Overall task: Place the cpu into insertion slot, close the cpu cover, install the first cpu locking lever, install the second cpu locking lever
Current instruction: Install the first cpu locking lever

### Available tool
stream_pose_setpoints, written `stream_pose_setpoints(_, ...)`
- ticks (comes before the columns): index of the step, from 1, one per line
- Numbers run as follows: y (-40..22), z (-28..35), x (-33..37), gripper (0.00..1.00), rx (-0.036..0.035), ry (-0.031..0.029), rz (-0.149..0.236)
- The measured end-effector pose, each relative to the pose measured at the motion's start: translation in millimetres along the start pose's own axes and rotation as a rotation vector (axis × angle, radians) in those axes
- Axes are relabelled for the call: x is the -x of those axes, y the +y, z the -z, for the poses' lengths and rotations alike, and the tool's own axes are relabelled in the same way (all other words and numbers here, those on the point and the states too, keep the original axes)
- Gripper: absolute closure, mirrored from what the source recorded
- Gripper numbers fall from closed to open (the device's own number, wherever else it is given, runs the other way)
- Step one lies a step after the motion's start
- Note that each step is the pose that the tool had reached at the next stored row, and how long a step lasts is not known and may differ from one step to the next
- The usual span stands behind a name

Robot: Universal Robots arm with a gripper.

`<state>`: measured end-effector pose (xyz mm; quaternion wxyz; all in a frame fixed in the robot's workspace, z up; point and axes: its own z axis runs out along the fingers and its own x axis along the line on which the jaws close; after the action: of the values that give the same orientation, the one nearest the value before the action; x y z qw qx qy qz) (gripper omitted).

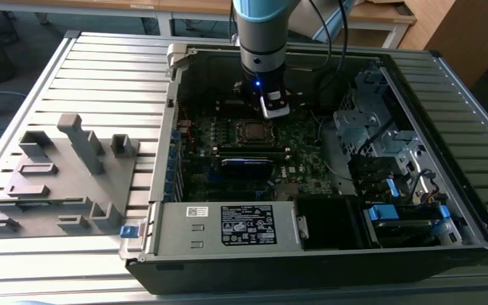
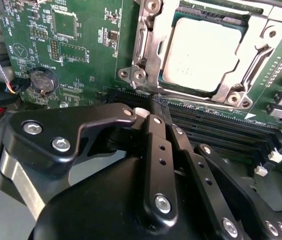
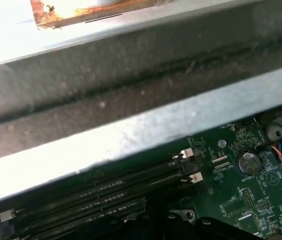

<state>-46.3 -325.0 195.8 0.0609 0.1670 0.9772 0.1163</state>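
Note:
In the second wrist view the cpu [image 2: 201,50], a silver-grey square, lies in the insertion slot [image 2: 231,92]. The silvery cpu cover [image 2: 148,45] lies flat around it. A thin metal lever [image 2: 259,59] runs along one side of the frame. My gripper [image 2: 157,102] is shut with nothing between its black fingers [image 2: 156,145]. Its tip hovers over the memory slots just beside the socket's corner. In the exterior view the gripper [image 1: 276,113] hangs just above the motherboard, at the far right corner of the insertion slot [image 1: 253,131].
The open computer case [image 1: 168,190] lies on a slatted table. A power supply with a label [image 1: 246,223] sits at its front and a drive cage [image 1: 371,121] at the exterior view's right. Long black memory slots [image 2: 216,120] and a coin battery [image 3: 248,161] border the socket. A grey fixture block [image 1: 58,178] lies outside.

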Motion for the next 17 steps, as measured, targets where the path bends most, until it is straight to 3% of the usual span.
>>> stream_pose_setpoints(7,2.7,10.2,1.0,0.89,-0.0019,-0.0005,0.001)
stream_pose_setpoints(10,4.0,15.5,1.4,0.89,-0.0172,-0.0057,0.003)
stream_pose_setpoints(12,4.6,17.5,1.5,0.89,-0.0401,-0.0134,0.007)
stream_pose_setpoints(17,4.7,18.1,1.5,0.89,-0.1137,-0.0378,0.019)
